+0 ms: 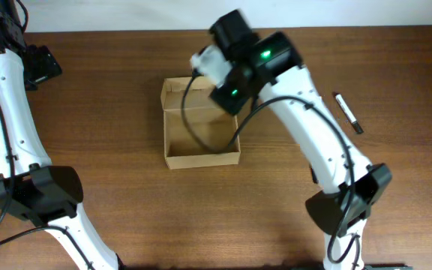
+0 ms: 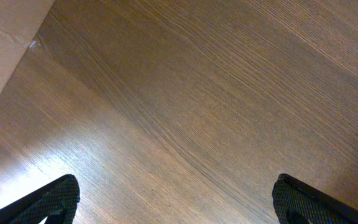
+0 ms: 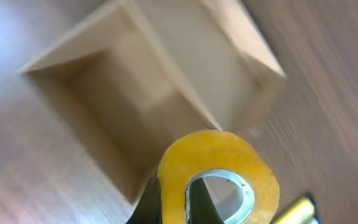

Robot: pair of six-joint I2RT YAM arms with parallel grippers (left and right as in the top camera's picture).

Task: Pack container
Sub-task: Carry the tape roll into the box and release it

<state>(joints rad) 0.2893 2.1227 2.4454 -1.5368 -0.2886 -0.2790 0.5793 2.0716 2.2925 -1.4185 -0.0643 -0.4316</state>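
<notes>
The container (image 1: 201, 156) is a tan cardboard box on the table's middle, open, with its flap lid standing at the far side. It looks empty where it shows. My right gripper (image 1: 210, 66) hangs over the box's far right corner, shut on a yellow tape roll (image 3: 219, 163), with one finger through the roll's hole. In the right wrist view the open box (image 3: 114, 115) lies just beyond the roll. My left gripper (image 1: 42, 64) is far off at the table's back left. Its fingers (image 2: 176, 202) are wide apart over bare wood.
A black and silver marker (image 1: 347, 112) lies on the table at the right. The tip of a yellow object (image 3: 296, 210) shows at the lower right of the right wrist view. The right arm's cable loops over the box. A pale surface (image 2: 2, 37) shows beside the left gripper.
</notes>
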